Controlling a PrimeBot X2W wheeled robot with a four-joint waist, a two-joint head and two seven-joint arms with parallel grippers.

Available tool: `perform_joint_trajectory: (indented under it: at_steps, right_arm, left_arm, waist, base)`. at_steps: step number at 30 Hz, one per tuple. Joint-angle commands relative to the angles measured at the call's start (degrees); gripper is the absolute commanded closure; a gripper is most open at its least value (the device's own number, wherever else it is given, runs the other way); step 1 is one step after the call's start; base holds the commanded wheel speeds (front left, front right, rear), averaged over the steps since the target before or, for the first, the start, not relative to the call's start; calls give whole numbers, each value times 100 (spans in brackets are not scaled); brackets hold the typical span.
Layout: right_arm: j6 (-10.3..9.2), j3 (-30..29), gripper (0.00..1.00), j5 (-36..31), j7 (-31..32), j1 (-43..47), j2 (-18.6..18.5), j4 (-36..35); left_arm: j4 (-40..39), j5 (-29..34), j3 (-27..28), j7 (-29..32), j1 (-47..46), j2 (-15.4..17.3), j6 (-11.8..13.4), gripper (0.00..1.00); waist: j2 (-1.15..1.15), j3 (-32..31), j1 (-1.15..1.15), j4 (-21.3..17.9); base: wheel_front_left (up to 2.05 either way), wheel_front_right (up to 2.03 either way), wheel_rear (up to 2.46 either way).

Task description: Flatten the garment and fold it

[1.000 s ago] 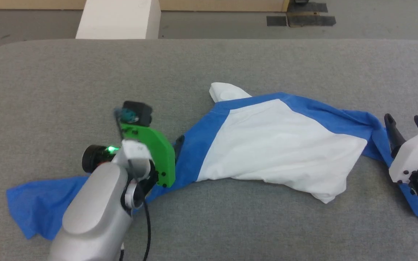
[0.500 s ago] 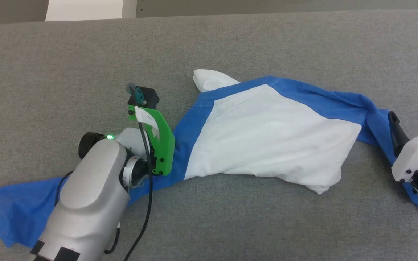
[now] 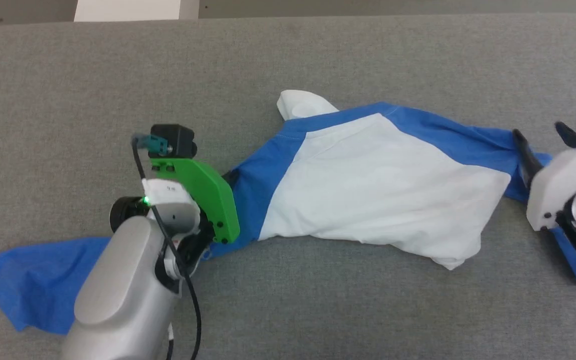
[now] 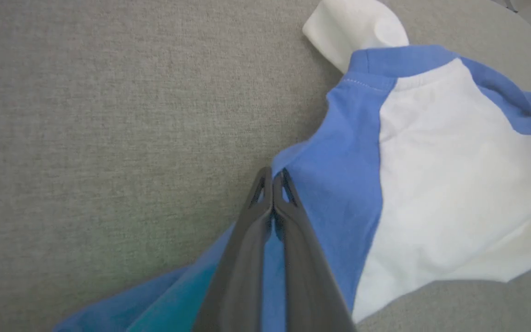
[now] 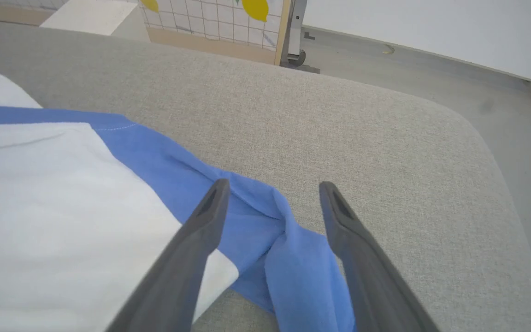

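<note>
Early stage: garment (image 3: 383, 185) lies rumpled across mid-frame in the head view, one sleeve trailing to the lower left and the other to the right edge. Not flat, no fold made. Note: left gripper (image 4: 272, 177) pinched together, apparently on the blue sleeve edge; right gripper (image 5: 274, 184) apart, straddling the other sleeve, gripping nothing. Surface: grey fabric pad (image 3: 318, 50) with rounded corners. Beyond it, upper frame: grey floor (image 5: 431, 55), white box (image 3: 128, 10).

No text is legible on the garment (image 3: 383, 190) or elsewhere.
</note>
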Motion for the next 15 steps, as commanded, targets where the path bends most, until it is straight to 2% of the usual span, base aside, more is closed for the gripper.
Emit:
perform_joint_trajectory:
  at_steps: [1,7,15]
  right_arm:
    - [-8,247,0,5,130,-195,-181,44]
    - [-8,1369,0,80,751,-875,-823,581]
    - [-8,2293,0,95,1036,-1517,-1083,1345]
  left_arm:
    - [-118,-26,16,-47,87,6,42,100]
    - [-425,-5,-27,-49,155,-8,114,100]
    - [-605,58,-83,-101,81,-28,153,100]
  waist:
    - [0,97,0,66]
    - [0,323,0,175]
    - [0,584,0,309]
  base:
    - [0,0,0]
    - [0,0,0]
    - [0,0,0]
